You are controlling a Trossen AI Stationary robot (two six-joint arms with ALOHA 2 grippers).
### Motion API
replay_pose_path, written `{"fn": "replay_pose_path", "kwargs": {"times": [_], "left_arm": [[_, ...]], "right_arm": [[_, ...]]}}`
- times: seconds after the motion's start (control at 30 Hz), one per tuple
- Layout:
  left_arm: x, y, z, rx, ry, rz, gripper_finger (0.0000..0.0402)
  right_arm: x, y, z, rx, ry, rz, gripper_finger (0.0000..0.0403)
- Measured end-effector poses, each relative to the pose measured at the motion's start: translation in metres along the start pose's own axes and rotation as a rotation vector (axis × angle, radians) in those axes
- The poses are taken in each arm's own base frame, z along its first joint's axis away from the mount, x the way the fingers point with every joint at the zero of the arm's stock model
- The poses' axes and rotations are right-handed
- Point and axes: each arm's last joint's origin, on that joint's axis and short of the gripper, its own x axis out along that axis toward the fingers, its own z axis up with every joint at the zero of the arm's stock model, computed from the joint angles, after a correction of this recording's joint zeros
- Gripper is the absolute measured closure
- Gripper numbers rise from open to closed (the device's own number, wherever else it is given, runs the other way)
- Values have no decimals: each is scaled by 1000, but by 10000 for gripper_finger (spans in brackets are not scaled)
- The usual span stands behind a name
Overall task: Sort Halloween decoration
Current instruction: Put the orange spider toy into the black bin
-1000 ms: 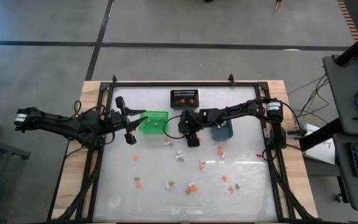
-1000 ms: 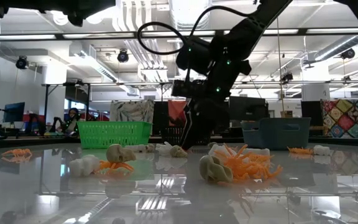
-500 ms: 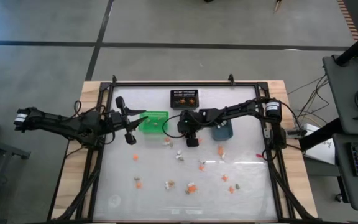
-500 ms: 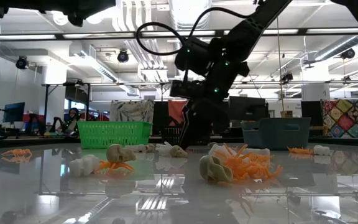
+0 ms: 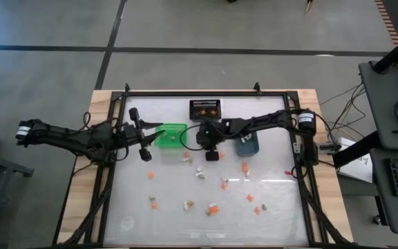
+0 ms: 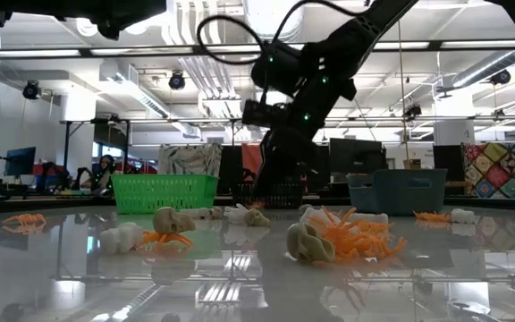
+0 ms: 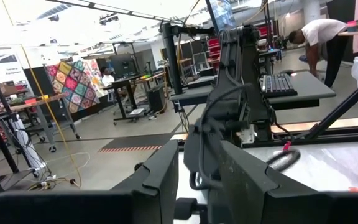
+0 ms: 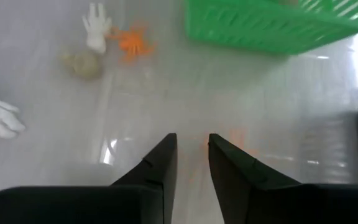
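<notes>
Small orange, white and tan Halloween trinkets lie scattered on the glossy table. My right gripper hangs low over the table's middle, just right of the green bin. Its fingers slant down and stand nearly together, with a blurred orange trinket below the narrow gap. A white hand, an orange spider and a tan skull lie ahead of it. My left gripper waits open at the table's left, raised and about level. My right gripper holds nothing between its two fingers. They come from above, slanting down toward the table's left.
A black mesh bin stands at the far middle. A blue-grey bin sits right of my right gripper. More trinkets lie toward the near side. A metal frame rims the table.
My right gripper has risen slightly off the table and edged toward the green bin. The trinkets lying on the table have stayed put.
</notes>
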Motion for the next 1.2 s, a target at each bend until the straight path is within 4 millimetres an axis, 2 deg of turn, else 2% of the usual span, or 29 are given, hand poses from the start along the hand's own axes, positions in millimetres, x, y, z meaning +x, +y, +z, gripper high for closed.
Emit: {"fn": "replay_pose_path", "kwargs": {"times": [0.27,0.53,0.7,0.9,1.07,1.2], "left_arm": [[0,0,0,0,0,0,304],[0,0,0,0,1,0,304],[0,0,0,-1,0,0,304],[0,0,0,1,1,0,304],[0,0,0,3,0,0,304],[0,0,0,3,2,0,304]], "right_arm": [[-10,0,4,32,-10,0,338],[-11,-7,3,120,-7,-76,338],[-8,-17,4,247,-109,-123,341],[-5,-16,4,349,-182,-159,355],[1,-14,-12,439,-215,-256,369],[4,-13,-20,492,-280,-261,379]]}}
